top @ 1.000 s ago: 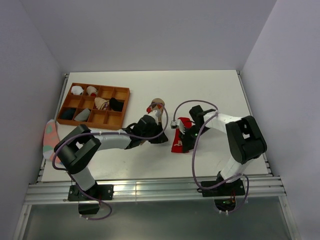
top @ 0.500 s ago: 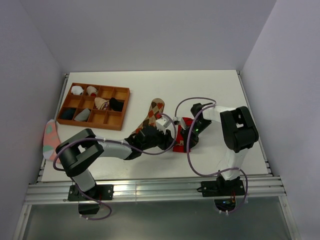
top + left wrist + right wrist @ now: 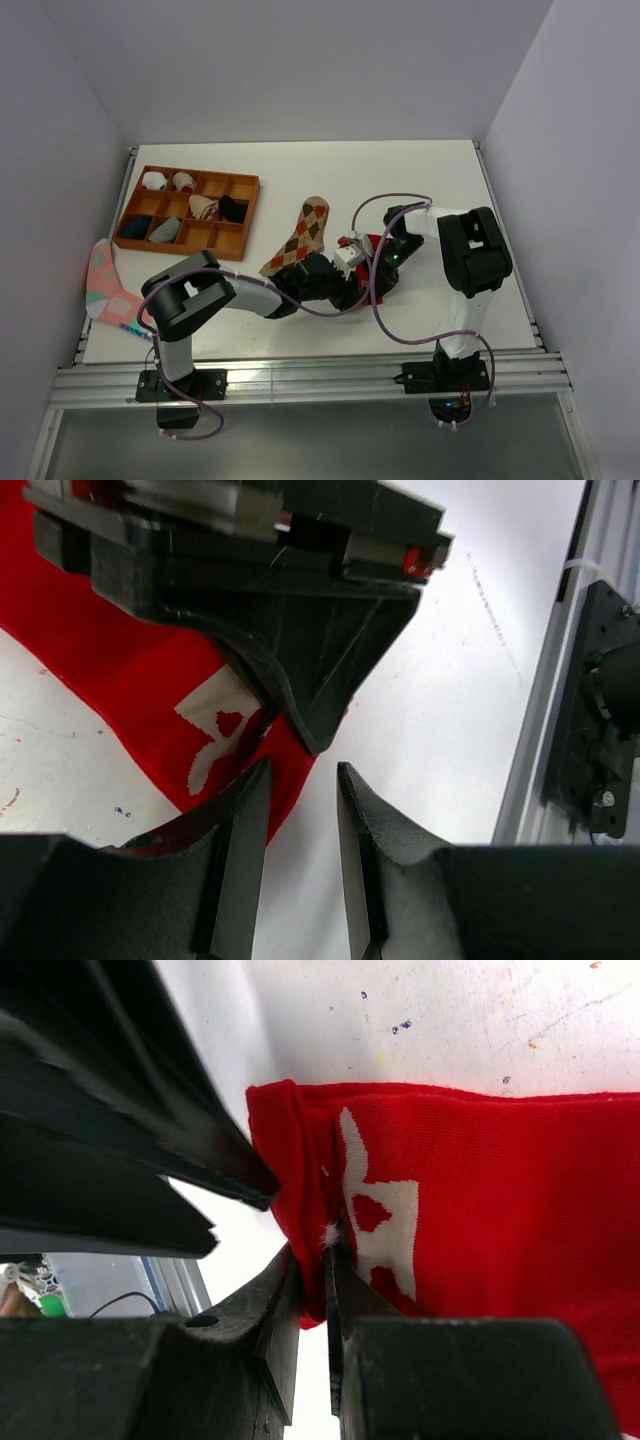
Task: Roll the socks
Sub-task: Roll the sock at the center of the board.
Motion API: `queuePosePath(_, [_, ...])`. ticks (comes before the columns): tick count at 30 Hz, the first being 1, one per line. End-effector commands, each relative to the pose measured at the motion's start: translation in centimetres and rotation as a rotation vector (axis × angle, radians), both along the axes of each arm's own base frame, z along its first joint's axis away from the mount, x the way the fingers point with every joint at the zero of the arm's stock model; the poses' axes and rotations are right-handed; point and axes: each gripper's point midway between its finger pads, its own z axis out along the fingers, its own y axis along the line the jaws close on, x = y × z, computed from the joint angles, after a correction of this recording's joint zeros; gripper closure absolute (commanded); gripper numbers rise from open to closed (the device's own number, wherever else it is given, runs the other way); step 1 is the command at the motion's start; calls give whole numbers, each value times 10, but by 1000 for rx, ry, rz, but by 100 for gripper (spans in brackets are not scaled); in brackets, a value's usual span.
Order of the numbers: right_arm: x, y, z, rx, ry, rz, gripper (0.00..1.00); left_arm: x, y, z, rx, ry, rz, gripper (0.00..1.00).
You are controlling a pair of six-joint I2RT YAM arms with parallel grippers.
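Tan argyle sock [image 3: 303, 232] now lies released mid-table. Your left claw [image 3: 303, 777], jaws apart, has crossed to the red sock [image 3: 480, 1210] just right of it, whose edge your right claw [image 3: 318, 1260] stays clamped on; rolling likely starts here.

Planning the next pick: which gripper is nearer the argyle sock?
Left. The left gripper lies close beside the argyle sock, jaws apart at the red sock's edge; the right gripper is farther, shut on the red sock.
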Motion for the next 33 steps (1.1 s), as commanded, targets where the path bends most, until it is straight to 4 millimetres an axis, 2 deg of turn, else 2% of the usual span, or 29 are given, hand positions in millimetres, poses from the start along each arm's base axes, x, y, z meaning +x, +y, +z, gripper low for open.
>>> queuePosePath(1, [9, -3, -1, 1, -23, 12, 93, 0, -14, 7, -28, -33, -41, 62])
queuePosePath(7, [10, -6, -3, -4, -16, 16, 93, 1, -13, -7, 3, -32, -28, 60])
queuePosePath(14, [10, -9, -1, 2, -5, 23, 93, 5, -12, -18, 81, -77, -3, 52])
queuePosePath(20, [6, -11, 3, 17, 29, 45, 94, 1, -12, -31, 134, -87, -11, 52])
queuePosePath(27, [8, -14, 7, 27, 37, 54, 93, 5, -12, -41, 195, -115, -1, 52])
queuePosePath(28, [8, -15, 8, 27, 38, 53, 93, 7, -10, -43, 207, -119, 11, 56])
queuePosePath(33, [10, -15, 13, 36, 32, 48, 93, 7, -8, -54, 257, -124, 15, 60])
